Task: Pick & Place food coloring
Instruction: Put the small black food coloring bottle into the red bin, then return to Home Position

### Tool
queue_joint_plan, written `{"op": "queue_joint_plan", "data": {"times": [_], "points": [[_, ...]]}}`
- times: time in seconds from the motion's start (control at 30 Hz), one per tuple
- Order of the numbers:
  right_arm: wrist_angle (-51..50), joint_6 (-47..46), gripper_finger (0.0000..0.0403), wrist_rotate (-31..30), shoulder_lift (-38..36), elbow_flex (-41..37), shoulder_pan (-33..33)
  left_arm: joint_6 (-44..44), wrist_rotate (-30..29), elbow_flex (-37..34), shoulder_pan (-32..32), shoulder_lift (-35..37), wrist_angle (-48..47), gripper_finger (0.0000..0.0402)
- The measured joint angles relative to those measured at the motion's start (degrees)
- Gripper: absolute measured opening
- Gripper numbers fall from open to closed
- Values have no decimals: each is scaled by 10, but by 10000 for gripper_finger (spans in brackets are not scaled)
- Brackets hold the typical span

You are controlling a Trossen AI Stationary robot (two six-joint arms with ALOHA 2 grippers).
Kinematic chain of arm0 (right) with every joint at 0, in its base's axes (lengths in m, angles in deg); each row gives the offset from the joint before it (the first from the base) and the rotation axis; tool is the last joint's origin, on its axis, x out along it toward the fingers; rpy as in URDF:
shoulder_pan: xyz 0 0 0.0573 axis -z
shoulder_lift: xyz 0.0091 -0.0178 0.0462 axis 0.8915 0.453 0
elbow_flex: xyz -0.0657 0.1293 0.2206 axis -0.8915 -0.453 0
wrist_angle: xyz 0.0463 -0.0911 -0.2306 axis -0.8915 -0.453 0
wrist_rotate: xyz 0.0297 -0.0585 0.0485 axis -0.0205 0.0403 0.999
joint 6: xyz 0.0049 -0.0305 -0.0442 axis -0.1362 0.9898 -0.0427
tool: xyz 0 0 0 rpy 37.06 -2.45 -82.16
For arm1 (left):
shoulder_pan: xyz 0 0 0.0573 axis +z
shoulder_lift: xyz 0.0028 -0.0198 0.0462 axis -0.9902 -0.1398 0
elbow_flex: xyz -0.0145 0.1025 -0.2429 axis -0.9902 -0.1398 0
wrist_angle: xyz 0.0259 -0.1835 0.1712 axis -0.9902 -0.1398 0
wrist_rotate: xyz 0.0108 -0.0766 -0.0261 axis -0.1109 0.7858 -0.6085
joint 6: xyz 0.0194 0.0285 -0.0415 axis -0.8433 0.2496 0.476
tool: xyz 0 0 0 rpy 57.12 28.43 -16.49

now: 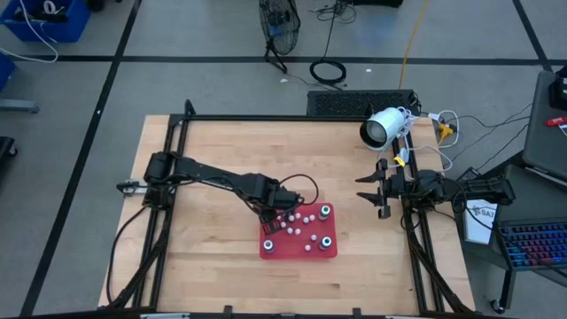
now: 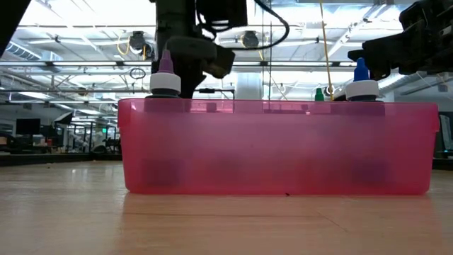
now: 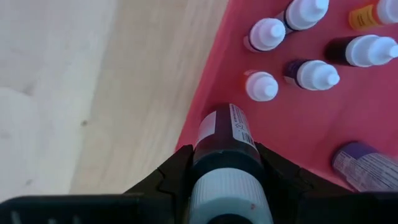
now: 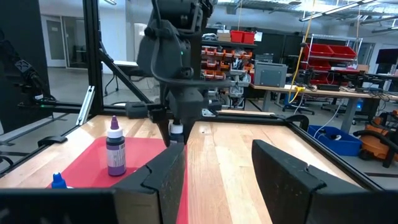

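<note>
Clamping dark food coloring bottle (image 3: 225,142), left gripper (image 3: 227,165) hangs above red tray (image 3: 217,74) edge.

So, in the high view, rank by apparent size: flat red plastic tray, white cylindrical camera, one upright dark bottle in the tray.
1. Flat red plastic tray, largest.
2. White cylindrical camera.
3. Upright dark bottle, smallest.

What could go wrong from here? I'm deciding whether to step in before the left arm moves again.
1. The left gripper holds a dark bottle right over the red tray's edge; released here, it might tip onto the wood.
2. Small white-capped bottles stand close by; a sweep inward could topple them.
3. The right gripper waits open beside the tray, apart from it, so a clash seems unlikely.
</note>
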Motion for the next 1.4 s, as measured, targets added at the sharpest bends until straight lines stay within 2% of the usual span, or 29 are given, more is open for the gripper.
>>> {"op": "queue_joint_plan", "data": {"times": [0.13, 0.47, 0.5, 0.73, 0.8, 0.87, 1.03, 1.17, 1.27, 1.33, 1.4], "points": [[0, 0, 177, 0, 0, 0, 0, -4, 19, -20, 5, 0, 34, 141], [0, 0, 178, 0, 0, 0, 0, 0, 20, -29, 9, 0, 67, 142], [0, 0, 178, 0, 0, 0, 0, 3, 20, -29, 9, 0, 69, 151], [0, 0, 174, 0, 0, 0, 0, 15, 61, -11, 10, 0, 35, 329], [0, 0, 174, 0, 0, 0, 0, 12, 68, 8, 10, 0, 10, 368], [0, 0, 175, 0, 0, 0, 0, 4, 47, 28, 5, 9, -19, 389], [0, 0, 177, 0, 0, 0, 0, -84, -6, 91, 4, 56, -97, 365], [1, 0, 176, 0, 0, 0, 0, -75, -41, 136, 17, 111, -176, 341], [1, 0, 178, 0, 0, 0, 0, -84, -68, 151, 18, 172, -192, 328], [1, 0, 178, 0, 0, 0, 0, -112, -114, 149, 11, 220, -183, 321], [1, 0, 177, 0, 0, 0, 0, -140, -186, 139, 0, 277, -159, 315]]}}
